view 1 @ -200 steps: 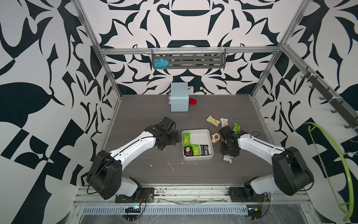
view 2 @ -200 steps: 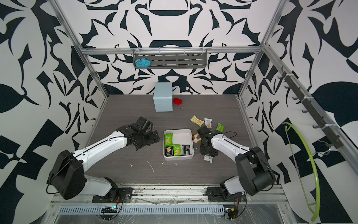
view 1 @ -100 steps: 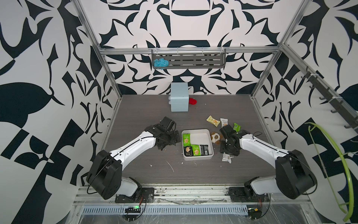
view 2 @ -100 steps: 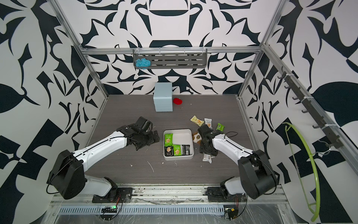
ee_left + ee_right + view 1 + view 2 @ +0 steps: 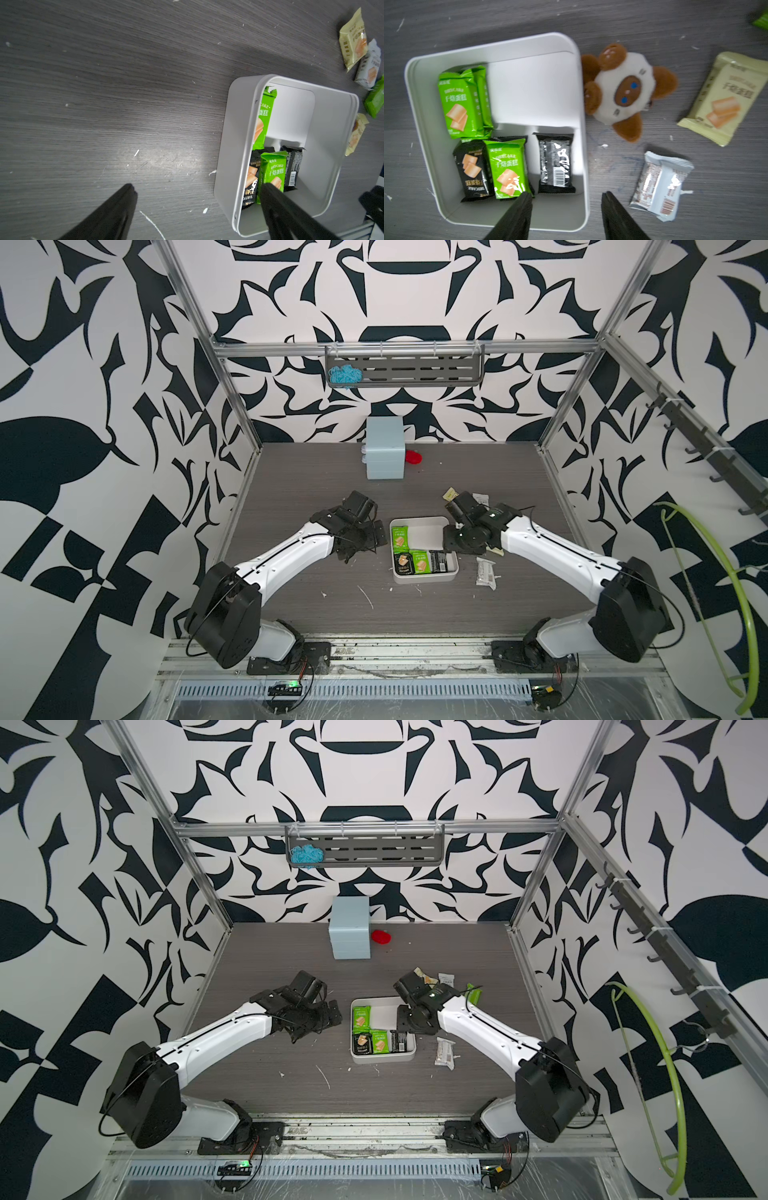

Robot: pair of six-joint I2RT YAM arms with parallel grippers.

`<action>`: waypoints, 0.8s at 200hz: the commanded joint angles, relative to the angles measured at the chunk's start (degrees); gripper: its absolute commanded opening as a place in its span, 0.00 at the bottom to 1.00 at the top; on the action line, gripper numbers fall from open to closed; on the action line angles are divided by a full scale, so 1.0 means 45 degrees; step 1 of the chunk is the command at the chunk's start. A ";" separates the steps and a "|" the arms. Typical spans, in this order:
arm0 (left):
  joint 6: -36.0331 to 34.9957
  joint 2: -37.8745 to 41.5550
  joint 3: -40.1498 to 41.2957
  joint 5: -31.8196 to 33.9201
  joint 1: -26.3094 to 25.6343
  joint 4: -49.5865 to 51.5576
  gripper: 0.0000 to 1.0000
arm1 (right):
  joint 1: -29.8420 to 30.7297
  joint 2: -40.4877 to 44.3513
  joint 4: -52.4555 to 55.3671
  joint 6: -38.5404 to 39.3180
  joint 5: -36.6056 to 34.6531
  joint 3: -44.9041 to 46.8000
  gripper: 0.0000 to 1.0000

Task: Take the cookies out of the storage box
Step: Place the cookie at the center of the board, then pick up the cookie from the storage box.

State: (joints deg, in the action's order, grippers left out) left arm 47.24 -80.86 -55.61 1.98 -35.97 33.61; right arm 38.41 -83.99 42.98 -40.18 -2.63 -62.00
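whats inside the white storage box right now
Inside the storage box: stacked green packets, a black packet, a green packet overlapping a mostly hidden black one, and a barcode-up black packet. How many lie in the stack is covered.

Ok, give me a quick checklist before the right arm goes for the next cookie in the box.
1. Right gripper open, empty: ok.
2. Left gripper open, empty: ok.
3. Box emptied: not ok; green and black cookies inside.
4. Barcode-up black cookie lying apart from the others: ok.
5. Toy outside the box: ok, beside its wall.
6. More cookies hidden under the green stack: cannot tell.
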 commanded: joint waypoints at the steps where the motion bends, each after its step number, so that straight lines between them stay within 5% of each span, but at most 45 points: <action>1: -0.0420 0.0367 0.0271 0.0213 0.0101 0.0119 0.99 | 0.0719 -0.0742 0.0170 -0.0489 -0.0287 -0.0945 0.59; 71: -0.0635 0.1328 0.1221 0.0354 0.0375 0.0213 0.99 | 0.1288 -0.2759 0.1217 -0.1036 -0.0942 -0.2104 0.55; 160: -0.0465 0.2261 0.1734 0.0537 0.0491 0.0262 0.99 | 0.1309 -0.3705 0.1521 -0.1229 -0.1270 -0.2317 0.62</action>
State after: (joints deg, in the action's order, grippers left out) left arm 45.06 -71.70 -47.86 3.86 -34.02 33.69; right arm 44.03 -99.72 49.04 -45.01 -7.55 -71.00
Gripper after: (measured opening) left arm 0.993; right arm 0.609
